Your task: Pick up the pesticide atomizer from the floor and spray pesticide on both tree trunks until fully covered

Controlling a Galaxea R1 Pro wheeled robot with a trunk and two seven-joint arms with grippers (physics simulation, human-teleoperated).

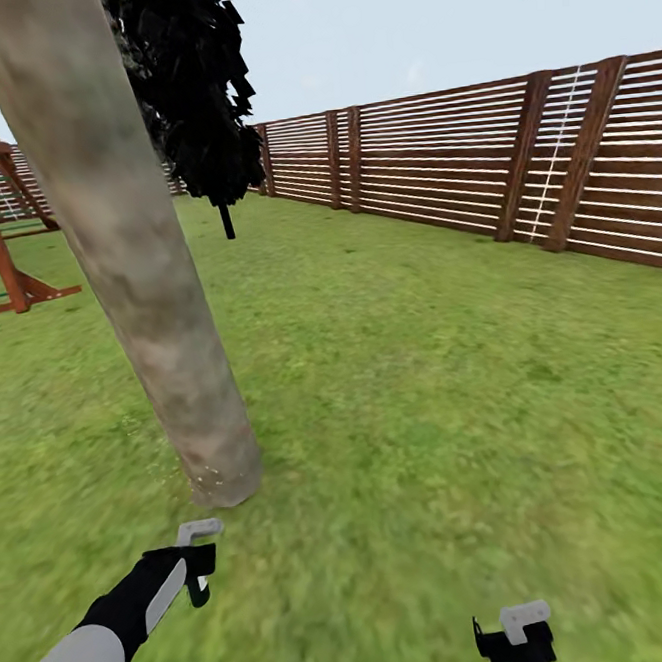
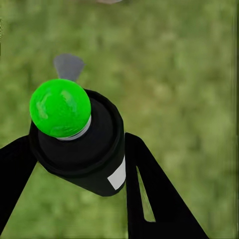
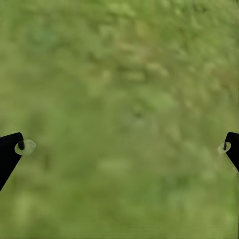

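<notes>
Left gripper (image 2: 79, 164) clamped on the atomizer (image 2: 82, 144), black fingers on either side of the dark can, green cap (image 2: 60, 107) facing the wrist camera. Held low over the lawn (image 1: 426, 383) in the head view, with a pale grey piece (image 1: 198, 530) jutting ahead of the gripper. Just beyond and slightly to the right: the trunk (image 1: 124, 259), thick, mottled grey-brown, long axis leaning up and to the left out of frame. A few white specks of pesticide (image 1: 208, 475) near its foot; higher up, bark seemingly bare. Judged from this: spray needed ahead and upward along that axis, left arm clearly the nearer. Right gripper (image 1: 519, 641) spread wide and empty, tips at the edges of its wrist view, over grass, well apart from the trunk. Farther back, black conifer (image 1: 200, 91), then fence (image 1: 477, 168).
</notes>
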